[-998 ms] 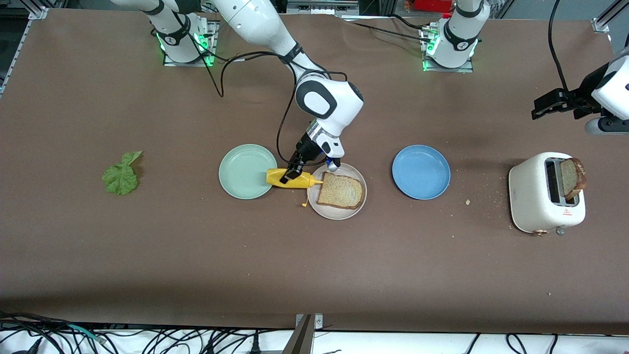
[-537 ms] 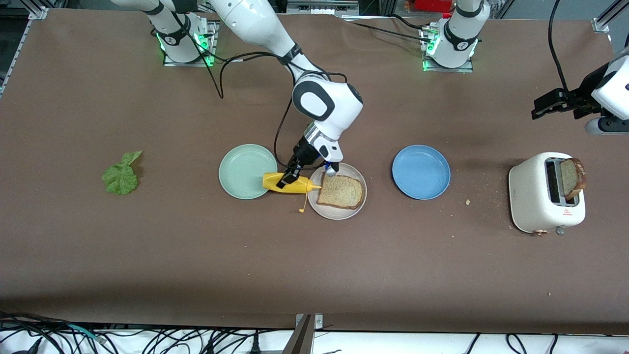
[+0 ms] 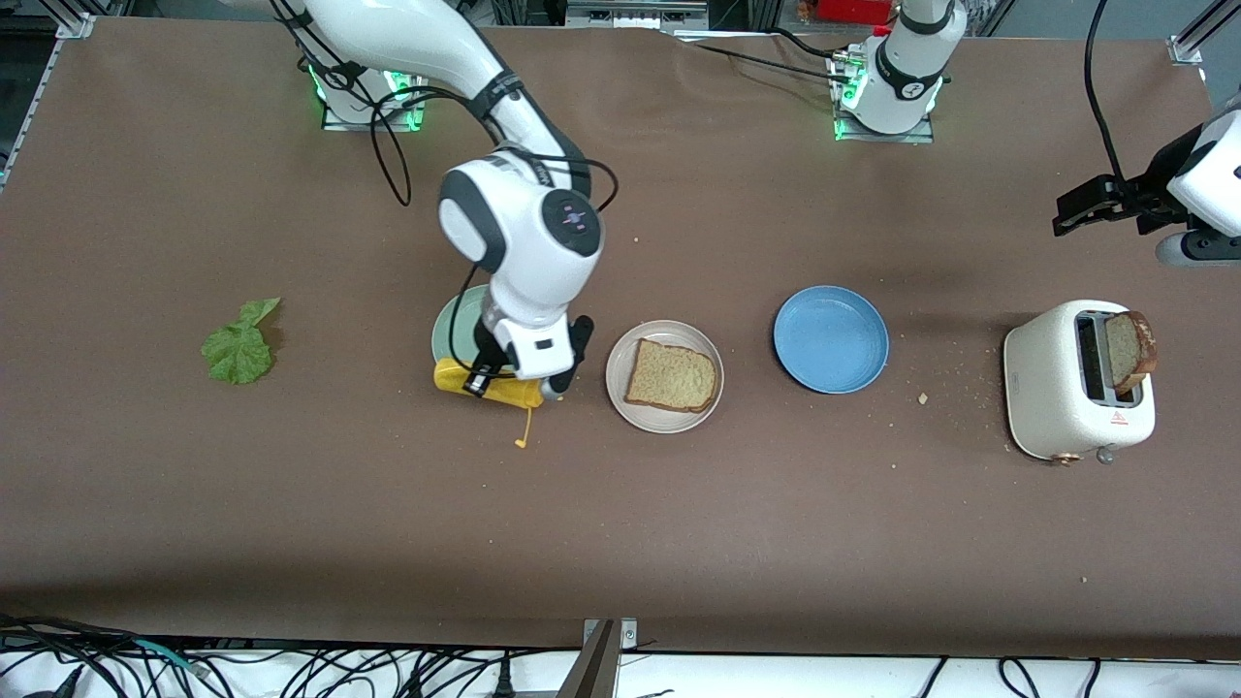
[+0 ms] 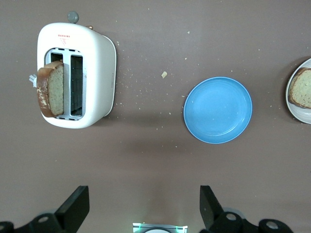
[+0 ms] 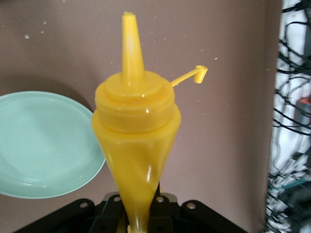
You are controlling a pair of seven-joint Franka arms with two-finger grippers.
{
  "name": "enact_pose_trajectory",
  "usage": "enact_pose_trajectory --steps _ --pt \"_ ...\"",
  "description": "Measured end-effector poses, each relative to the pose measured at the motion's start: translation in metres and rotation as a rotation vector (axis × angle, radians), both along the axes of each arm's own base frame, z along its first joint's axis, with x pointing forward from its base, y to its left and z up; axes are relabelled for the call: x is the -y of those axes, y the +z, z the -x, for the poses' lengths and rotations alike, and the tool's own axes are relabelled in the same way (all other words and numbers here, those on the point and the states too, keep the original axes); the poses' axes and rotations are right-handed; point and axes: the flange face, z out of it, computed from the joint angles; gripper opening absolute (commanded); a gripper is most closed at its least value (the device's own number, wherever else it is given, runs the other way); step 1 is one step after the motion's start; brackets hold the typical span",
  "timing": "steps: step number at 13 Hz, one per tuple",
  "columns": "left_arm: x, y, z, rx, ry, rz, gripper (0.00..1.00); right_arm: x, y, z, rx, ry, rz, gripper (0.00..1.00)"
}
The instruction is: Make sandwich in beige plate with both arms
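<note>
The beige plate (image 3: pixel 615 373) holds one slice of toast (image 3: pixel 672 376). A second toast slice (image 3: pixel 1129 349) stands in the white toaster (image 3: pixel 1066 383). The lettuce leaf (image 3: pixel 238 344) lies on the table toward the right arm's end. My right gripper (image 3: pixel 477 380) is shut on a yellow squeeze bottle (image 3: pixel 506 392), held on its side over the near edge of the mint-green plate (image 3: pixel 452 325). In the right wrist view the bottle (image 5: pixel 136 126) sits in that gripper (image 5: pixel 138 216), with its tethered cap (image 5: pixel 197 74) hanging loose. My left gripper (image 4: pixel 142 208) is open and empty, and waits above the table by the toaster (image 4: pixel 97 77).
A blue plate (image 3: pixel 831 339) sits between the beige plate and the toaster, and also shows in the left wrist view (image 4: pixel 217 109). Crumbs lie on the table around the toaster. The right arm covers most of the mint-green plate (image 5: pixel 43 145).
My right gripper has carried the yellow bottle away from the beige plate to the mint-green plate's near edge, and the wrist has turned. The left arm has not moved.
</note>
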Motion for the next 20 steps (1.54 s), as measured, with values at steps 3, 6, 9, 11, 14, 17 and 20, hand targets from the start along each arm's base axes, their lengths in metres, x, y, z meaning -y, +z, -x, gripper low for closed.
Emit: enact_pose_trajectory --steps 3,6,9,11,14,17,20 --pt "0.0 0.0 0.0 0.0 -0.001 0.0 1.0 0.079 -0.005 -0.031 -0.166 0.04 -0.185 0.0" --pt "0.0 0.0 0.0 0.0 -0.001 0.0 1.0 0.191 -0.007 -0.054 -0.301 0.132 -0.4 0.0" --pt "0.001 0.0 0.0 0.0 -0.001 0.0 1.0 0.299 -0.031 -0.051 -0.359 0.23 -0.673 0.0" --pt "0.001 0.0 0.0 0.0 -0.001 0.0 1.0 0.343 -0.052 -0.032 -0.365 0.259 -0.8 0.0" --pt "0.001 0.0 0.0 0.0 -0.001 -0.001 1.0 0.385 -0.088 0.013 -0.333 0.288 -0.998 0.0" --pt "0.001 0.0 0.0 0.0 -0.002 -0.001 1.0 0.447 -0.147 0.081 -0.235 0.293 -1.249 0.0" --pt "0.001 0.0 0.0 0.0 -0.002 -0.001 1.0 0.478 -0.177 0.114 -0.196 0.295 -1.364 0.0"
